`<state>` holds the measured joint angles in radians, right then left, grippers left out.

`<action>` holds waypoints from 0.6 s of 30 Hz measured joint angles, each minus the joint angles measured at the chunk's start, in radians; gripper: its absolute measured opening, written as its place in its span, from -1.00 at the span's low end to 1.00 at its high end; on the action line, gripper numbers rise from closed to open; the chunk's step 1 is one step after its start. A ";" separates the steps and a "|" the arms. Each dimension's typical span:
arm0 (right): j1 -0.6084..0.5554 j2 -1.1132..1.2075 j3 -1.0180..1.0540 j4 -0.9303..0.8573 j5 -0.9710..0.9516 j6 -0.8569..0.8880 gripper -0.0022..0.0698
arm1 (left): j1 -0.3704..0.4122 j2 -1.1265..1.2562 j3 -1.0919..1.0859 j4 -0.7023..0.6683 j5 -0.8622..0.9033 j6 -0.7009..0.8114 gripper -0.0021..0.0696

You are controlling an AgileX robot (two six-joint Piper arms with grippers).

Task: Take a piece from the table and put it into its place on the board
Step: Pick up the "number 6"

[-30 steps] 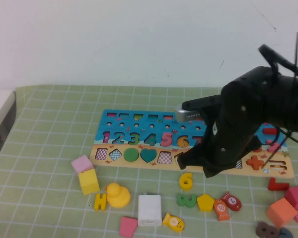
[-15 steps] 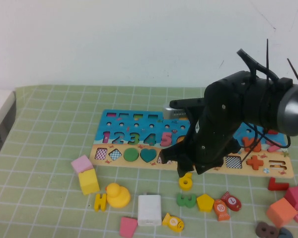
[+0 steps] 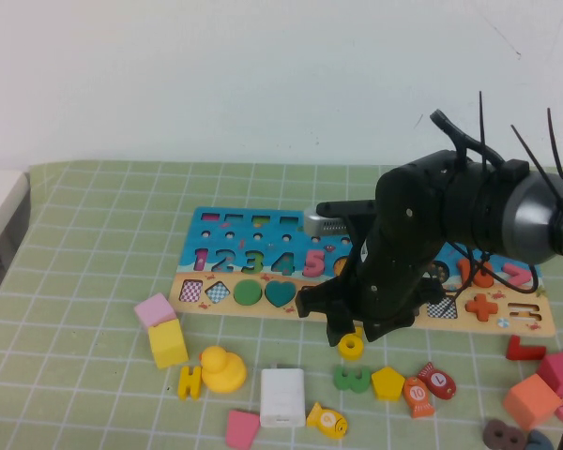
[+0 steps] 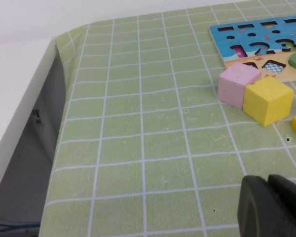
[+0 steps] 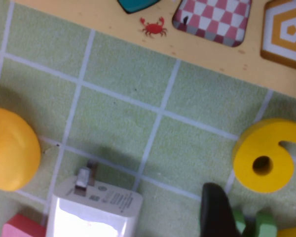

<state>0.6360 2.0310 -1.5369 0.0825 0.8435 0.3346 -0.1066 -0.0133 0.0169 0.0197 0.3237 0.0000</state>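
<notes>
The yellow numeral 6 (image 3: 352, 348) lies flat on the green grid table (image 3: 94, 234), just in front of the board (image 3: 227, 246). My right gripper (image 3: 347, 330) hangs low right over it and hides its top in the high view. In the right wrist view the 6 (image 5: 264, 155) lies free on the mat, one dark finger (image 5: 216, 207) stands beside it, and the other finger is out of frame; the jaws are open and empty. My left gripper (image 4: 269, 197) is shut and empty above bare mat, out of the high view.
A green 3 (image 3: 353, 379), a yellow pentagon (image 3: 388, 382) and fish pieces (image 3: 430, 386) lie just in front of the 6. A white charger (image 3: 282, 397), a yellow duck (image 3: 224, 369) and pink (image 3: 155, 308) and yellow (image 3: 168, 343) cubes lie to the left. Red blocks (image 3: 533, 401) lie at the right.
My right arm has swung left and come down from over the board's lower strip to the 6, and now covers its top. The 6 has not moved. The left arm is not shown earlier.
</notes>
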 joint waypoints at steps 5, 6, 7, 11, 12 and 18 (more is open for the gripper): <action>0.000 0.001 0.000 0.000 -0.004 0.000 0.08 | 0.000 0.000 0.000 0.000 0.000 0.000 -0.95; 0.000 0.001 0.000 0.000 -0.004 0.000 0.08 | 0.000 0.000 0.000 0.000 0.000 0.000 -0.95; 0.000 0.001 0.000 0.000 -0.004 0.000 0.08 | 0.000 0.000 0.000 0.000 0.000 0.000 -0.95; 0.000 0.001 0.000 0.000 -0.010 0.003 0.08 | 0.000 0.000 0.000 0.000 0.000 0.000 -0.95; 0.000 0.001 0.000 0.000 -0.014 0.003 0.08 | 0.000 0.000 0.000 0.000 0.000 0.000 -0.95; 0.000 0.004 0.000 0.027 -0.037 0.004 0.08 | 0.000 0.000 0.000 0.000 0.000 0.000 -0.95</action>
<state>0.6360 2.0352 -1.5369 0.1098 0.8067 0.3389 -0.1066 -0.0133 0.0169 0.0197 0.3237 0.0000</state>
